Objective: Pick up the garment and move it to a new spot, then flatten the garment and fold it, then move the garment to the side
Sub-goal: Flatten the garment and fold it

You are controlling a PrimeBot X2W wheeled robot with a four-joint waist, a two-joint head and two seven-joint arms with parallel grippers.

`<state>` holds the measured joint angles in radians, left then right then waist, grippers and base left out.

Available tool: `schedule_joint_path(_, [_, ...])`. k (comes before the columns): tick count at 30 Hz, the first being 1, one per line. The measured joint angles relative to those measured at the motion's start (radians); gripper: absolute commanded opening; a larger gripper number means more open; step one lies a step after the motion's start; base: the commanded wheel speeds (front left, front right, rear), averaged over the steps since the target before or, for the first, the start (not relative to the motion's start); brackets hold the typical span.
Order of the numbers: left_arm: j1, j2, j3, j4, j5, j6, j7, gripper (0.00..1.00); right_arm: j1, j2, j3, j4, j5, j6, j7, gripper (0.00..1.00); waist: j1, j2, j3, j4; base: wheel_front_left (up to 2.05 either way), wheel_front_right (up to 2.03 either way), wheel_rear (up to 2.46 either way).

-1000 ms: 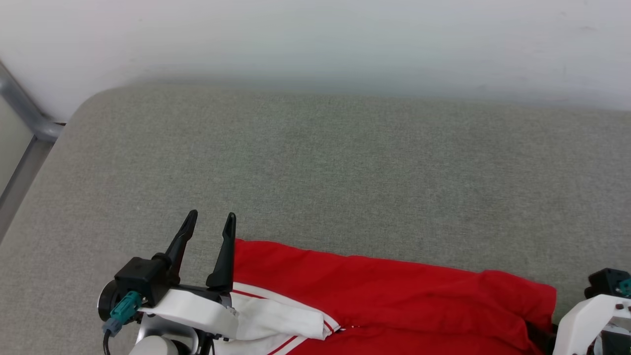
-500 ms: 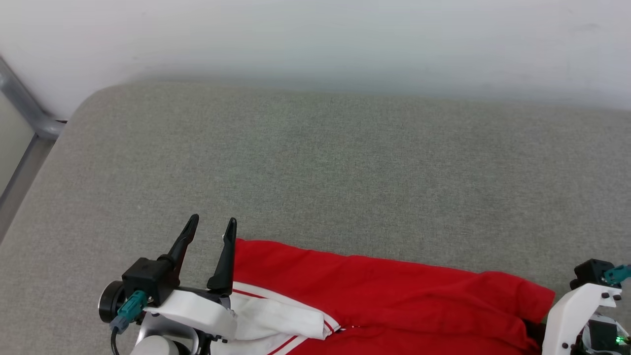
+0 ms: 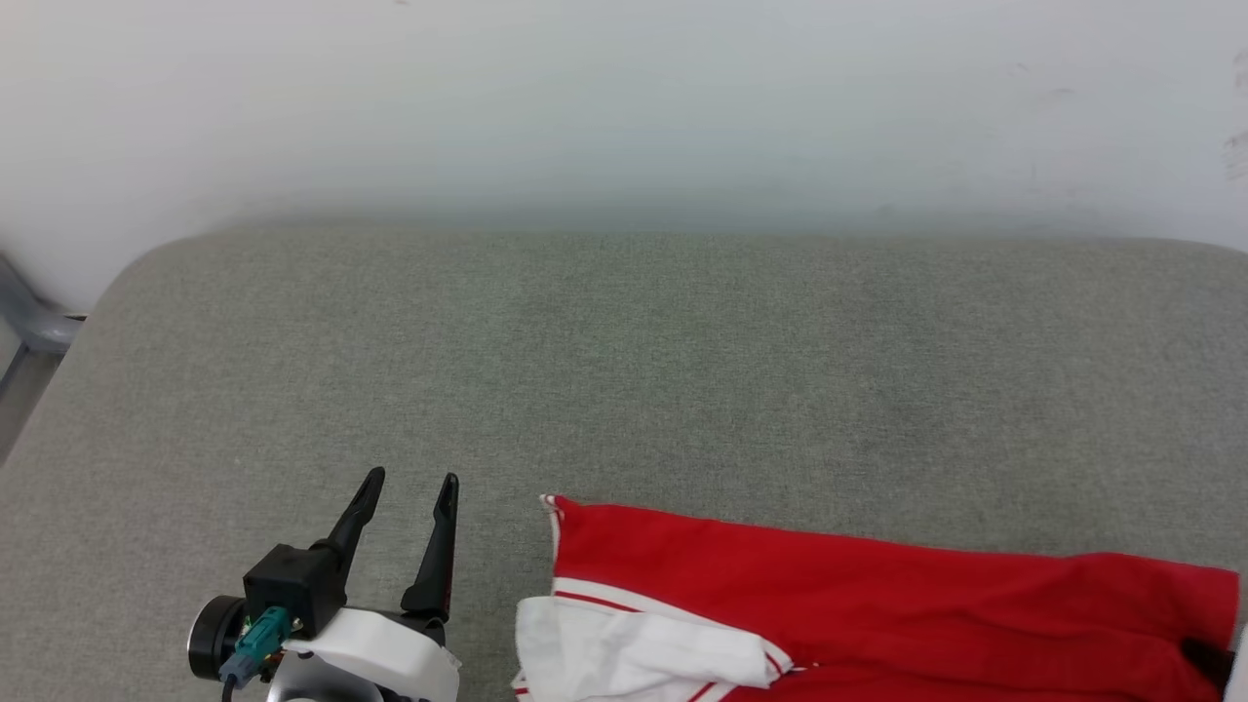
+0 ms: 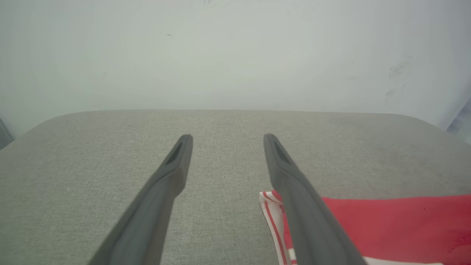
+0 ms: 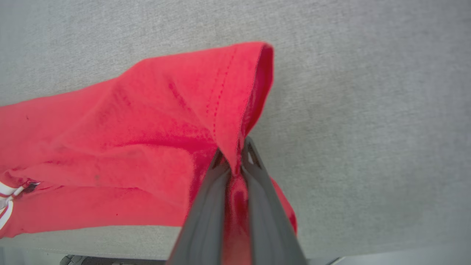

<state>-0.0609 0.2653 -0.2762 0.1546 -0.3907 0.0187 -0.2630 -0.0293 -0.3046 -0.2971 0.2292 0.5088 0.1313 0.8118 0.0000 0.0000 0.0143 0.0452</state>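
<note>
In the head view the garment is cut off by the bottom edge, so just a long red band and one white sleeve with striped trim can be seen; its front cannot be made out. It lies along the near side of the grey fabric-covered tabletop. The left end effector is cropped at its wrist by the bottom edge.

Beyond the garment the tabletop runs bare to its far edge against a pale wall. Its far left corner is rounded, beside a grey rail. In the right wrist view, the near edge of the tabletop lies just below the cloth.

The left end effector hovers left of the sleeve, apart from it, fingers spread and pointing toward the wall, with nothing between them. The right end effector has its fingers pressed together on a red fold at the garment's right end, and the cloth rises above the fingertips in a loose peak.
</note>
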Motion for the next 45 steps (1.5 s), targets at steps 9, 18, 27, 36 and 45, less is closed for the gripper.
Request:
schedule_joint_path(9, [0.01,0.0,-0.009,0.008,-0.002,0.007,0.0,1.0,-0.014,0.032,-0.132,-0.024,0.028,0.0,0.08,0.0,0.0,0.0,-0.019,-0.016,0.0,0.0,0.0])
schedule_joint_path(18, [0.01,-0.001,-0.028,0.018,-0.01,-0.001,0.005,1.0,-0.058,0.226,-0.19,-0.048,0.315,0.0,0.316,0.0,0.0,0.0,-0.03,0.007,0.0,0.0,0.0])
schedule_joint_path(27, [-0.017,-0.007,-0.05,0.027,-0.01,-0.015,0.009,1.0,-0.07,0.252,-0.046,0.054,0.603,0.0,0.331,0.0,0.0,0.0,-0.025,0.053,0.0,0.0,0.0])
schedule_joint_path(36, [-0.048,-0.007,-0.061,0.027,-0.01,-0.019,0.011,1.0,-0.109,0.253,0.299,0.094,0.851,0.0,0.147,0.0,0.0,0.0,0.02,0.085,0.0,0.0,0.0])
schedule_joint_path(45, [-0.092,-0.029,-0.069,0.034,-0.01,-0.027,0.007,1.0,-0.177,0.254,0.563,0.109,0.863,-0.001,-0.045,0.0,0.0001,0.0,0.082,0.114,0.0,0.0,0.0])
